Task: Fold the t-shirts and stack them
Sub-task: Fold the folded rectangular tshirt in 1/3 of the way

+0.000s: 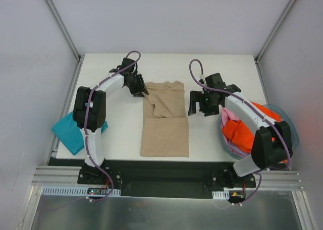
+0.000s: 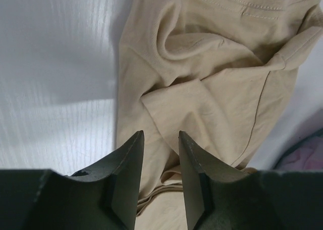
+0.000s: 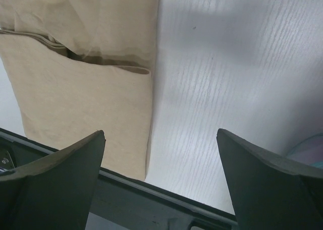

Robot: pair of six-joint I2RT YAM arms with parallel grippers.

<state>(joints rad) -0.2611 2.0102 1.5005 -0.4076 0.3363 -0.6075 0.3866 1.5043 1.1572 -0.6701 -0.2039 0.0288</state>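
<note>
White table (image 1: pixel 121 134), pale grey walls (image 1: pixel 30 63)

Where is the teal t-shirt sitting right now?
In the top view, the teal t-shirt lies at the table's near-left edge, partly hidden by the left arm, well left of the tan t-shirt.

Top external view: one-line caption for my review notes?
Left gripper at the far-left corner of the tan t-shirt; right gripper open beside it; basket of shirts at right.
</note>
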